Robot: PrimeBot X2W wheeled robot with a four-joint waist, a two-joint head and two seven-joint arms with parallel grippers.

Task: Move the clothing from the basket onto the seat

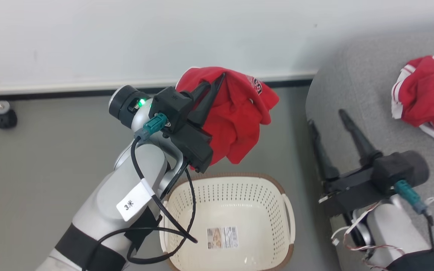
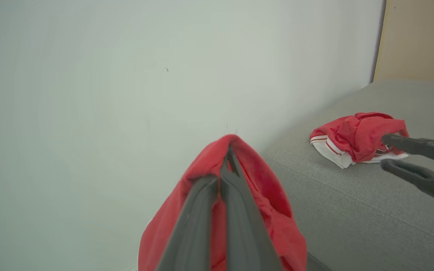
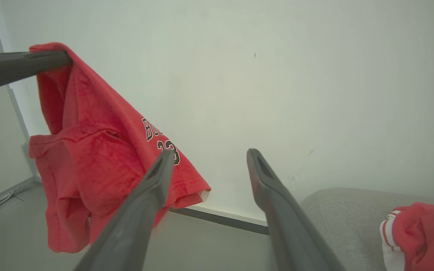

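My left gripper [image 1: 217, 81] is shut on a red garment [image 1: 236, 120] with black-and-white lettering and holds it in the air, above and behind the basket [image 1: 277, 188]. That red garment [image 2: 266, 203] drapes over the closed fingers in the left wrist view, and the same garment [image 3: 89, 158] hangs at the left of the right wrist view. A second red garment with white stripe trim [image 1: 426, 96] lies crumpled on the grey seat [image 1: 356, 86]. My right gripper [image 1: 326, 116] stands open over the seat's left edge, holding nothing. The cream basket has only a label on its floor.
A pale wall [image 1: 164, 37] with a dark baseboard runs behind everything. Grey floor [image 1: 51, 150] lies left of the basket. A small black caster [image 1: 6, 118] sits at the far left by the wall. Loose black cables hang from my left forearm over the basket's rim.
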